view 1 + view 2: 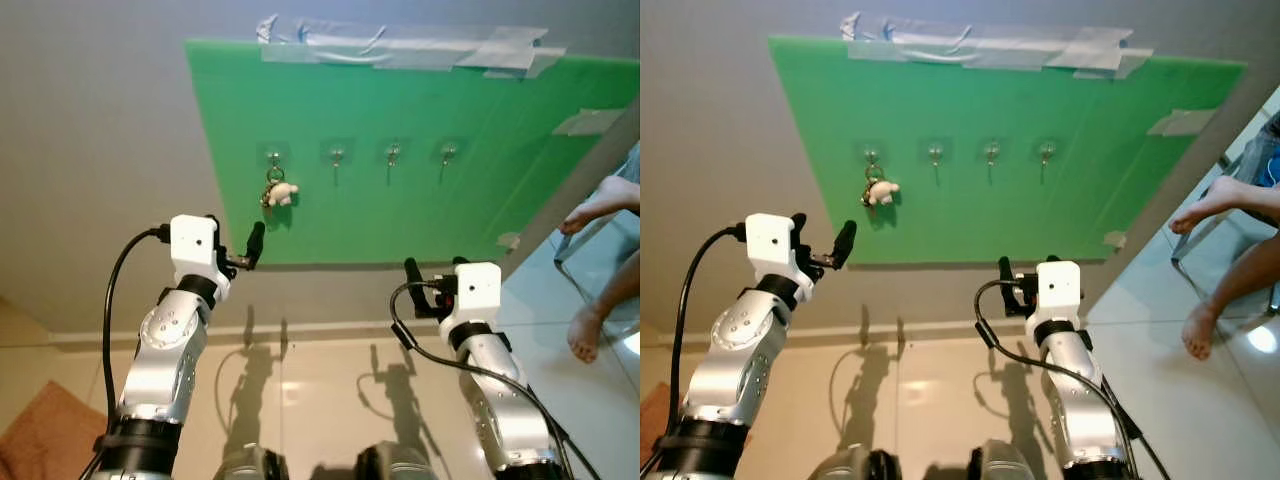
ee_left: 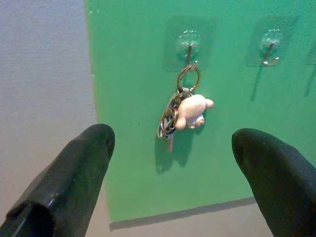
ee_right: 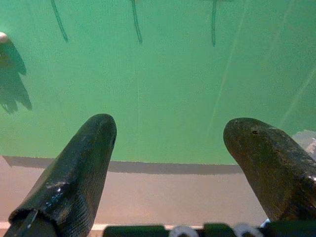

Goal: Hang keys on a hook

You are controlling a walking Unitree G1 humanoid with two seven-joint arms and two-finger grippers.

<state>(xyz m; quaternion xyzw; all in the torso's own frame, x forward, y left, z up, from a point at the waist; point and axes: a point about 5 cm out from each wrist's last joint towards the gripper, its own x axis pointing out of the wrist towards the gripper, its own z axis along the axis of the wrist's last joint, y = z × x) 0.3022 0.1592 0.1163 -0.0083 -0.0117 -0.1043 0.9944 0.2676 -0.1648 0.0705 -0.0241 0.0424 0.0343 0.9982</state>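
Head views: you face a grey wall with a green board (image 1: 400, 150) taped across its top edge. Four small hooks run in a row across the board. The keys (image 1: 277, 193), on a ring with a small white charm, hang from the leftmost hook (image 1: 273, 157). The other three hooks are bare. Your left gripper (image 1: 243, 255) is raised in front of the board's lower left corner, below and slightly left of the keys, not touching them; one black finger points up toward the board. Your right gripper (image 1: 432, 275) is raised lower down, below the board's bottom edge and well apart from the keys. At the right edge, a person's bare feet (image 1: 590, 330) and lower legs show above the pale tiled floor (image 1: 330, 400). A brownish mat (image 1: 40, 435) sits at the lower left corner.

Left wrist: your two black fingers (image 2: 74, 173) stand wide apart with nothing between them. Past them the keys (image 2: 180, 112) hang on their ring from the hook (image 2: 189, 44), the white charm (image 2: 192, 111) lying over the metal keys, with a shadow on the board beneath. The next hook (image 2: 270, 49) sits beside it, bare.

Right wrist: your fingers (image 3: 79, 173) are also spread wide, gripping nothing. Beyond them you see plain green board (image 3: 163, 89), its bottom edge, and the wall below. Thin hook shadows cross the far part of the board, and a dark shadow lies at one side.
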